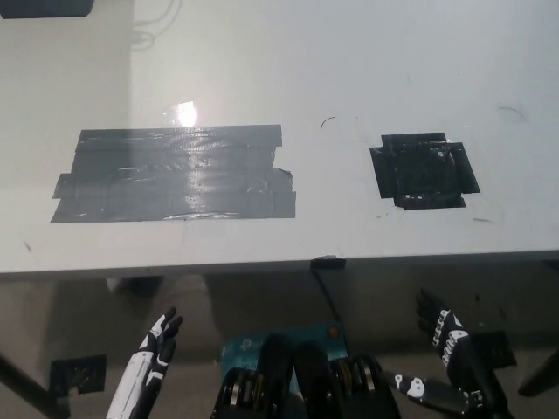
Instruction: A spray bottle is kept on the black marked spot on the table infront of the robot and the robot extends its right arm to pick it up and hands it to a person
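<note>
No spray bottle shows anywhere in the head view. The small black taped spot (424,170) on the white table (306,70) has nothing on it. My black right hand (447,339) hangs below the table's front edge at the lower right, open with fingers spread, holding nothing. My white left hand (150,358) rests at the lower left, also below the table edge, open and empty.
A large grey-black taped rectangle (173,174) covers the table's left half. A dark object (45,8) sits at the far left corner, with a thin cable (153,30) beside it. A small black clip (327,261) is on the front edge.
</note>
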